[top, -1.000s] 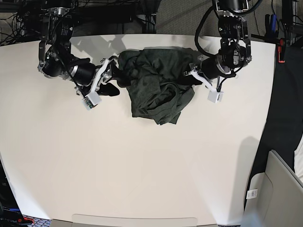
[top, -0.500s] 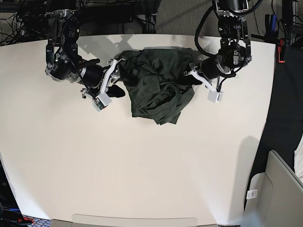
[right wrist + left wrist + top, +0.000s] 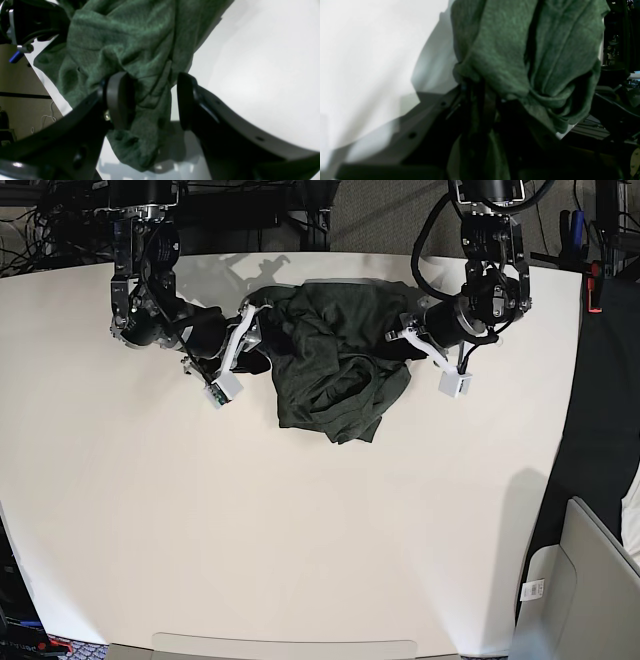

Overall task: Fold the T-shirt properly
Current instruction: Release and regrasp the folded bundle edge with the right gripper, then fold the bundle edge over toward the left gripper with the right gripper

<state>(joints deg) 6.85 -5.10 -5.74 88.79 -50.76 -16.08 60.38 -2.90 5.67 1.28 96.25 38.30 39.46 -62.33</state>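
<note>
With your left gripper [image 3: 400, 340] clamped on the T-shirt [image 3: 335, 360], close the wide-open right gripper [image 3: 152, 100] only around one hem layer.

The base view looks steeply down from above the white table [image 3: 300, 530] and takes in both arms at its far edge. The left wrist view sits right behind the left gripper [image 3: 482, 100], looking along its fingers at very close range. The right wrist view does likewise behind the right gripper [image 3: 152, 100]. All three share the T-shirt [image 3: 335, 365], crumpled just ahead of each gripper.
</note>
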